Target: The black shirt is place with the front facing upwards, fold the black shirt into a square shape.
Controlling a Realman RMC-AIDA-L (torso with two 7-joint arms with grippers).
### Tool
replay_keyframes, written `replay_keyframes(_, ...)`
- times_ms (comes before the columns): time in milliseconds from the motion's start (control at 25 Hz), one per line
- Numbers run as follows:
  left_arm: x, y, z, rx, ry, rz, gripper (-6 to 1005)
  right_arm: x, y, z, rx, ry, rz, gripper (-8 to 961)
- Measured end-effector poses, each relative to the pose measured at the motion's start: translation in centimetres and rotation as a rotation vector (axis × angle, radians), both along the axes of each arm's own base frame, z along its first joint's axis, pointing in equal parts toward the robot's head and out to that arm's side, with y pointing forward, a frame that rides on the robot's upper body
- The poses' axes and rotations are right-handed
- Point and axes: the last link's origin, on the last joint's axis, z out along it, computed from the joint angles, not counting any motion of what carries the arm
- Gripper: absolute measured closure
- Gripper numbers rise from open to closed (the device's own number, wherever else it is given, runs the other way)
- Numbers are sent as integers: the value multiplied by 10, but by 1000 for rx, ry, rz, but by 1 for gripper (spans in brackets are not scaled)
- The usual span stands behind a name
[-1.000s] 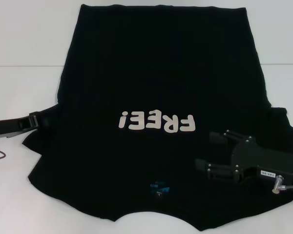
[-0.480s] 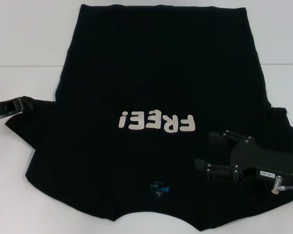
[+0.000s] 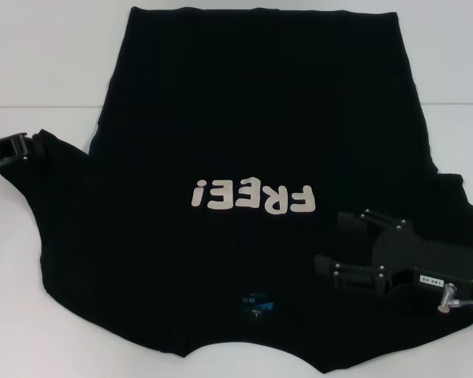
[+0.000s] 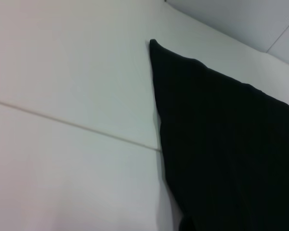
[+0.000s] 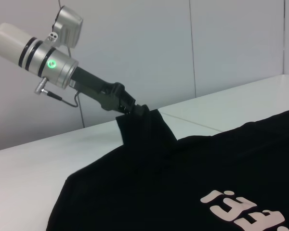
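Clearly, the fingers of the left gripper [image 3: 24,144] are clamped on the tip of one sleeve of the large black fabric T-shirt [image 3: 252,118], which is drawn out to a taut point at the robot's left, lifted off the white table [image 3: 39,71]; the right wrist view shows the same left gripper [image 5: 130,109] pinching that raised peak of cloth, its silver wrist with a green light reaching up and away behind it. The right gripper [image 3: 335,244] rests over the shirt's other side, near its right sleeve, with its black fingers spread apart and held above the fabric just beside the white block letters "FREE!" [image 3: 252,197]. The shirt lies front-up across the middle of the table, its small blue neck label [image 3: 255,303] toward the robot and its hem at the far edge.
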Motion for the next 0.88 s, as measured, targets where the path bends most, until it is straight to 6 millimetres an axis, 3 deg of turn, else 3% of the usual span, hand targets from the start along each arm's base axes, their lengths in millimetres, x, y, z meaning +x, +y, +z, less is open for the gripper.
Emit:
replay_keyframes(440, 17, 13, 13, -25, 43, -21, 980, 0, 0, 0, -1, -1, 2, 38)
replay_keyframes(880, 24, 12, 23, -33, 34, -15, 980, -1, 0, -1, -3, -3, 4, 39)
